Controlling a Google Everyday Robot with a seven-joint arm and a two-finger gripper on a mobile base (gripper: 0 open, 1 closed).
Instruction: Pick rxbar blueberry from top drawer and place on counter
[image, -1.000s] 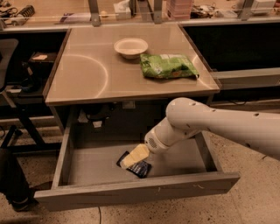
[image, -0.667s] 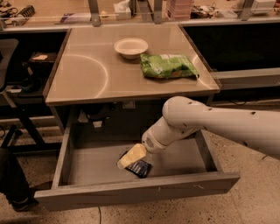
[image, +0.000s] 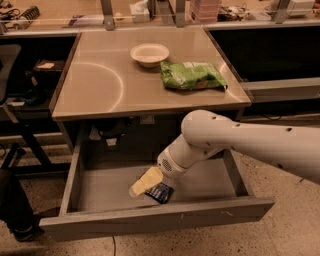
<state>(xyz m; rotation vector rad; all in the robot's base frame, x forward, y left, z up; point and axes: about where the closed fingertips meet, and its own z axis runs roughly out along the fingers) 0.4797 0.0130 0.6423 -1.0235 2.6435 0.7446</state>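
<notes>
The arm has edged left. The tool (image: 145, 182) covers part of the rxbar blueberry (image: 161, 193) in the top drawer (image: 105, 192); its grip is unclear.

The counter (image: 100, 85) stands above the top drawer (image: 100, 187), which juts out toward the camera. On the counter lie 2 things: a bowl (image: 149, 54) at the back middle and a chip bag (image: 191, 75) just right of it, nearer the front. In the drawer, the rxbar blueberry (image: 161, 193) lies near the front panel, about mid-width. The gripper (image: 142, 184) is inside the drawer just behind the bar; the arm (image: 240, 142) reaches in from the right.
</notes>
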